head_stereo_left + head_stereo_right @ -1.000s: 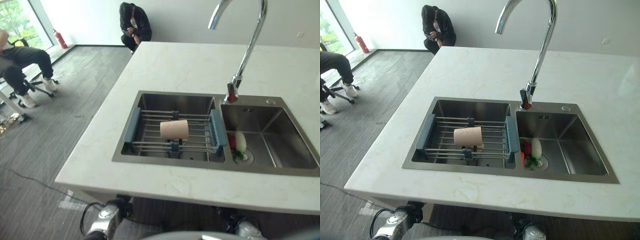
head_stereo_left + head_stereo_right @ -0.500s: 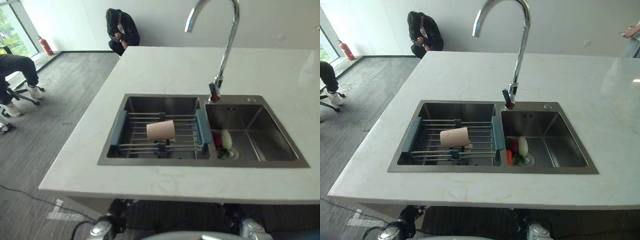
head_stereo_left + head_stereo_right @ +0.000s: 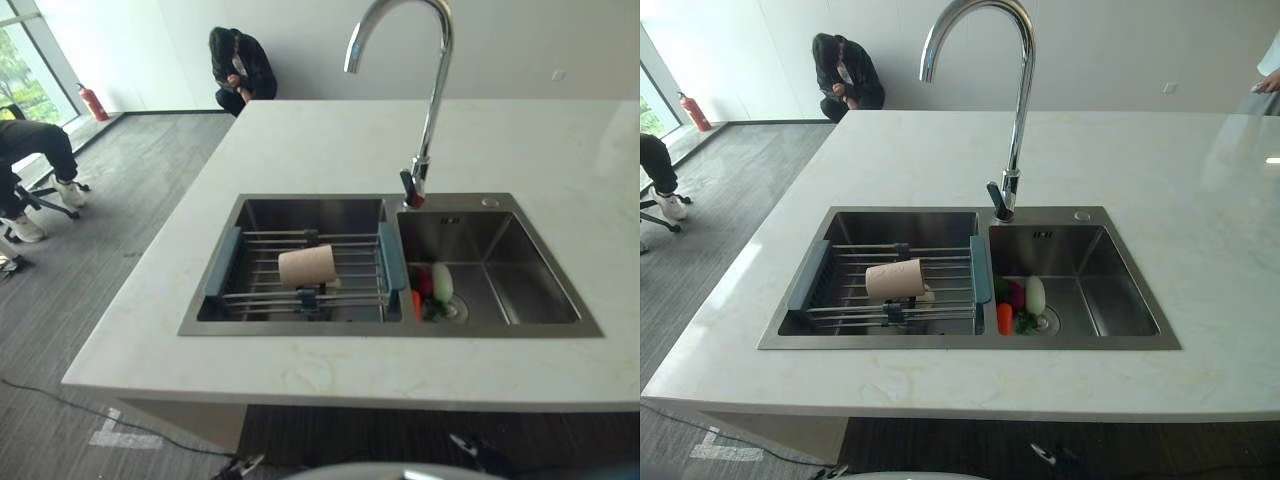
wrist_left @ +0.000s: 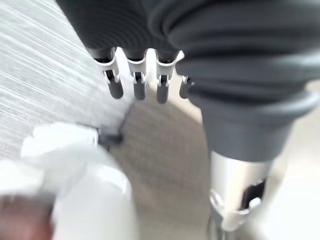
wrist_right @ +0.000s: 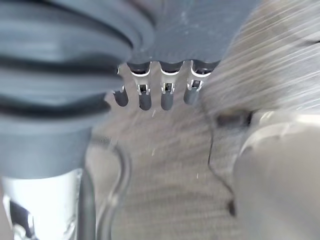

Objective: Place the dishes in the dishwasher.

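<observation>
A beige cup [image 3: 306, 266] lies on its side on the wire drying rack [image 3: 345, 297] spanning the left basin of a steel double sink [image 3: 560, 328], set in a pale marble tabletop [image 3: 330, 140]. In the right basin, by the drain, sit what look like vegetables [image 3: 1022, 300]: a white piece, a red one and something orange with green. A tall curved faucet [image 3: 1014, 120] rises behind the divider. No dishwasher can be seen from here.

The robot's left hand [image 4: 137, 82] and right hand [image 5: 155, 92] both hang low over the grey floor, fingers straight and relaxed, holding nothing.

The job appears to be at its very start, with the approach to the sink the step in hand and the cup untouched. The next move likely calls for raising one hand over the tabletop edge, reaching down to the rack and closing round the cup's side so that it does not roll.

A person [image 3: 240, 62] crouches by the far wall; another sits by the window [image 3: 30, 160].
</observation>
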Motion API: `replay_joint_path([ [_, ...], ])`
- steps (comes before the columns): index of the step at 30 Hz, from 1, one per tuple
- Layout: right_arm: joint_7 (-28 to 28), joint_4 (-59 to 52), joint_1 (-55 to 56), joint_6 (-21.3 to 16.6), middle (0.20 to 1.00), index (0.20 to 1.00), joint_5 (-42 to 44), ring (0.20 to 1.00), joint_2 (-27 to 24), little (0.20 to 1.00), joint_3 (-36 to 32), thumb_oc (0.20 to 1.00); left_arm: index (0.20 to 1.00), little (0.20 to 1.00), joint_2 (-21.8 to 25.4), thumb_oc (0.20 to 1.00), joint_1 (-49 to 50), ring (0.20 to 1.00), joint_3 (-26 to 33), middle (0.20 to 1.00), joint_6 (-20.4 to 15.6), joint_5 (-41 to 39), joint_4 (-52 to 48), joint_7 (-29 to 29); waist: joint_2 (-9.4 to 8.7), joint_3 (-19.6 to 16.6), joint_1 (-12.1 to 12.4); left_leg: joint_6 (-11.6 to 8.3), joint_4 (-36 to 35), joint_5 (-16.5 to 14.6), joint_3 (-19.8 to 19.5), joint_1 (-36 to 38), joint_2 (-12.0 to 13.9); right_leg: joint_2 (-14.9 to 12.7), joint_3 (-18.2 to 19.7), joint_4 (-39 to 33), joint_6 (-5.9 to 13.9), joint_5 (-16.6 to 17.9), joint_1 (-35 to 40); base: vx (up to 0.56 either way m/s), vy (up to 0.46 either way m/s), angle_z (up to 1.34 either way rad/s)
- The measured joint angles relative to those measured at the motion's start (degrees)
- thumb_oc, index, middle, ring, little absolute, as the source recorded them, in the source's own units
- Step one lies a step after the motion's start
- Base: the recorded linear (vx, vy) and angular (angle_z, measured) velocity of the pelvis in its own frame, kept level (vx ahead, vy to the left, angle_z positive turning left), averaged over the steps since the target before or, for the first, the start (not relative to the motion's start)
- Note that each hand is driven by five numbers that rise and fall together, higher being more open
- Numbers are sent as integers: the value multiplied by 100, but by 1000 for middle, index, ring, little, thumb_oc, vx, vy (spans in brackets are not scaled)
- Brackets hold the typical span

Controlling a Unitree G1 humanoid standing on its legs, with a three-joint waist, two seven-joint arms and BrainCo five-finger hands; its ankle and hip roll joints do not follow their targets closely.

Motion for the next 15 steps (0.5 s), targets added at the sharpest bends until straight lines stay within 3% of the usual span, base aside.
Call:
replay_joint_path([
  [3,96,14,86,-2,1000,1000,1,1000,-236,1000,-143,1000,1000,1000,438,1000,73,1000,1087,1000,133,-647,175,273,50,-109,7,18,0,-10,-32,-18,8,9,-32,0,0,-1,3,-6,12,6],
  [5,120,20,95,-28,1000,1000,2,1000,-353,1000,-149,1000,1000,1000,647,1000,89,1000,1154,1000,111,-681,170,512,149,-131,38,21,-1,-7,-54,-40,-4,3,-41,0,5,3,2,-13,26,7],
  [8,216,9,116,-81,1000,1000,0,1000,-371,1000,-107,1000,1000,1000,636,1000,2,1000,1574,1000,93,-1265,205,1324,304,-188,46,11,-1,0,-87,-77,-13,0,-63,-1,-2,-2,-2,34,28,7],
  [9,216,-25,126,-79,1000,1000,1,1000,-361,1000,-89,1000,1000,1000,797,1000,-106,1000,2100,1000,33,-1361,285,1754,286,-231,35,9,-1,1,-116,-75,-3,15,-93,-1,-4,-17,13,50,2,13],
  [13,202,-53,146,-85,1000,1000,1,1000,-363,1000,-32,1000,1000,1000,1075,1000,-243,1000,2270,1000,-510,-1576,-374,2753,449,-235,61,11,0,5,-210,-107,-27,5,-170,1,1,-34,7,3,4,10],
  [15,179,-76,145,-78,1000,1000,0,1000,-357,1000,131,1000,1000,1000,1094,1000,-294,1000,2321,1000,-1001,-1751,-1020,3194,454,-213,100,-25,1,29,-216,-117,-28,3,-181,1,23,-25,-5,0,0,0],
])
